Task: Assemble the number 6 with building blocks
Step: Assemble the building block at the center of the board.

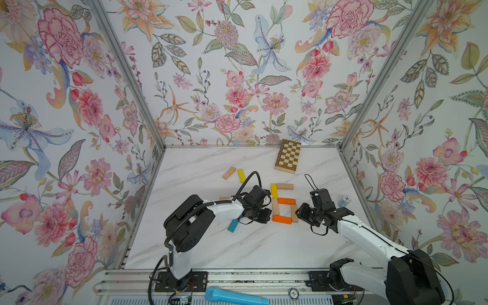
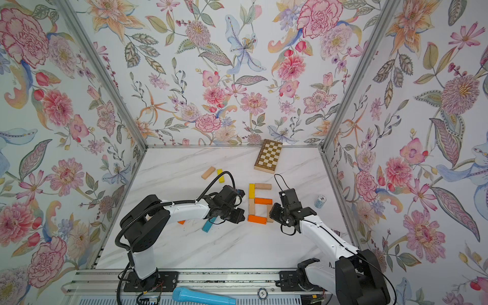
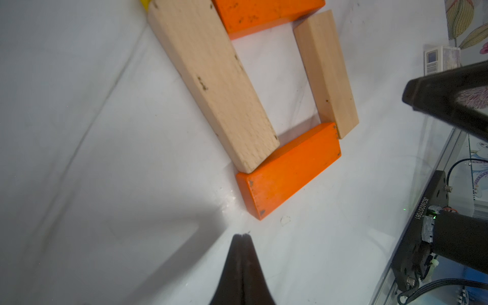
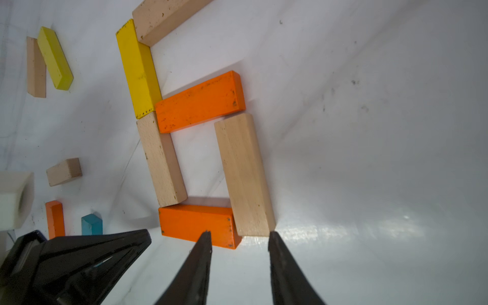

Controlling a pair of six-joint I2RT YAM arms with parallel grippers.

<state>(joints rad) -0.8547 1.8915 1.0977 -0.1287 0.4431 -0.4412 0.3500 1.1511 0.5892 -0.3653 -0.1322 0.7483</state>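
– Microphone [image 1: 235, 297] lay along the front rail. Where was the number 6 [image 1: 286, 200]?
– On the table [image 1: 237, 245], between both arms, its blocks [image 4: 200, 101] touching. Left fingers [image 3: 241, 264] were clenched, empty, beside it; right fingers [image 4: 200, 264] stood parted at its near beige-and-orange corner, gripping nothing.

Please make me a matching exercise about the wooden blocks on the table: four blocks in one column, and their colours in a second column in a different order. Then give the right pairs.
Blocks:
1. top bar of the 6
2. upper stem of the 6
3. bottom bar of the 6
4. loose block in front of the left arm

Colours:
a. orange
b. teal-blue
c. beige
d. yellow

Pairs: 1-c; 2-d; 3-a; 4-b.
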